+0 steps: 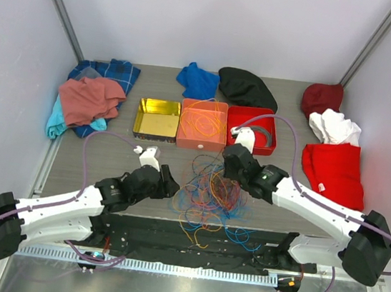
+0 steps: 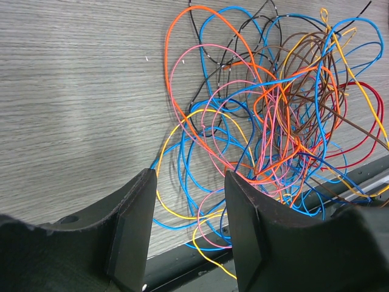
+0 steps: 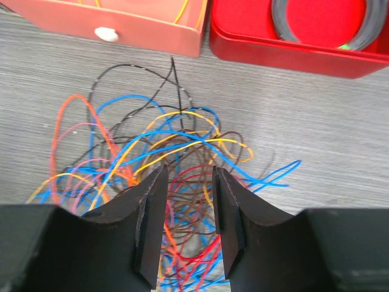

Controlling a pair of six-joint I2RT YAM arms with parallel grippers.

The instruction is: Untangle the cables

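- Your left gripper has its two black fingers standing well apart, clamped on nothing. In the left wrist view, thin yellow, blue and pink strands run through the gap at the lower centre of the frame.
- Your right gripper is also parted, with a narrower gap. Red and brown strands show between its black fingers at the bottom centre of the right wrist view. You cannot tell whether the pads touch them.
- The thin flexible cables, in orange, yellow, blue, red, pink, brown and black, lie in one looping tangle on the grey wood-grain worktop. In the top view the tangle sits at the centre of the frame, between the two grippers. A few loops hang over the worktop's near edge.
- In the right wrist view, a shallow orange box with a small white knob sits at the upper left. A glossy red tin holding a grey coiled ring sits at the upper right, just beside it.
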